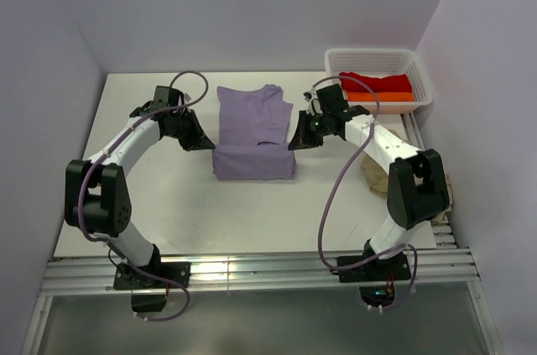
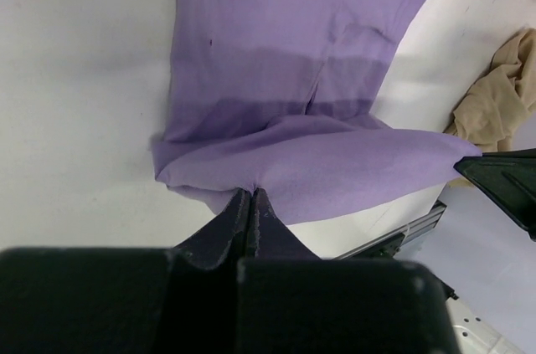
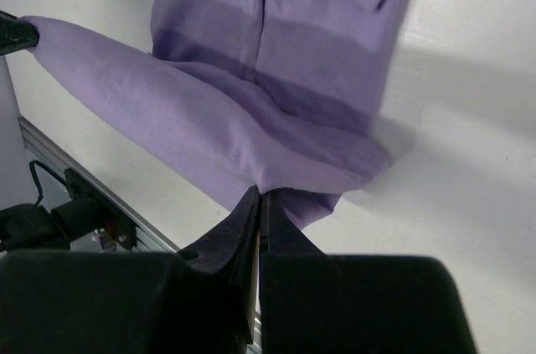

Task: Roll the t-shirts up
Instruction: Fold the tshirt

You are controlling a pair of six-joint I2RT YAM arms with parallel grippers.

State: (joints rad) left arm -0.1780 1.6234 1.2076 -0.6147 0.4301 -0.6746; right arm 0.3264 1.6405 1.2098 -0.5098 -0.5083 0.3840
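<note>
The lavender t-shirt (image 1: 252, 130) lies in the middle of the table, its near end folded over into a thick band. My left gripper (image 1: 204, 142) is shut on the band's left end (image 2: 251, 191). My right gripper (image 1: 298, 138) is shut on the band's right end (image 3: 261, 191), and the cloth stretches lifted between them. The beige t-shirt (image 1: 373, 177) lies crumpled at the right, partly behind my right arm; it also shows in the left wrist view (image 2: 496, 99). The red t-shirt (image 1: 376, 82) and the orange t-shirt (image 1: 382, 96) lie folded in the white mesh basket (image 1: 419, 70).
The basket stands at the table's far right corner. An aluminium rail (image 1: 252, 269) runs along the near edge, with another rail (image 1: 419, 154) down the right side. White walls close in the left, back and right.
</note>
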